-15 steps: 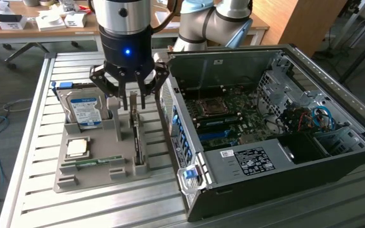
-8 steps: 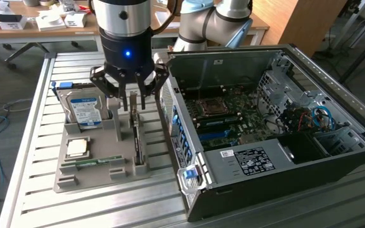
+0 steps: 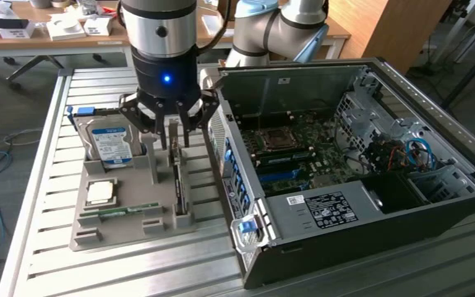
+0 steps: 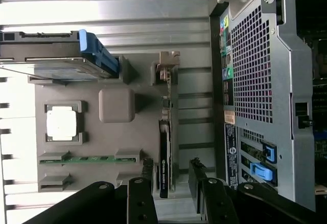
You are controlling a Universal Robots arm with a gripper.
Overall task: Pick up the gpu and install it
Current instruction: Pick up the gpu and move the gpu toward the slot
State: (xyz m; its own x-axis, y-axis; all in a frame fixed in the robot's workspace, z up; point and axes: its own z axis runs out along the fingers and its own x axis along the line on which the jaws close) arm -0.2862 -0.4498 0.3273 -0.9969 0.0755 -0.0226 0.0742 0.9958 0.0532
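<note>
- Your gripper point(image 3: 170, 137) hangs over the upright gpu point(image 3: 178, 185), fingers apart either side of its top edge
- Keep the card centred between them, pads square to its faces

The tray point(image 3: 126, 234) is lying on the counter point(image 3: 47, 272), and the computer case point(image 3: 345, 204) is standing just beside the tray, on the exterior view's right. The gpu point(image 3: 180, 192) is standing on edge along the tray's case-side edge. The hard drive point(image 3: 109, 143) is standing at the tray's far end. The CPU point(image 3: 101, 192) is lying mid-tray, and the memory stick point(image 3: 122, 211) is lying towards the tray's near end. The hand point(image 3: 171, 141) is hanging over the tray's far end, its fingers apart on either side of the gpu.
</note>
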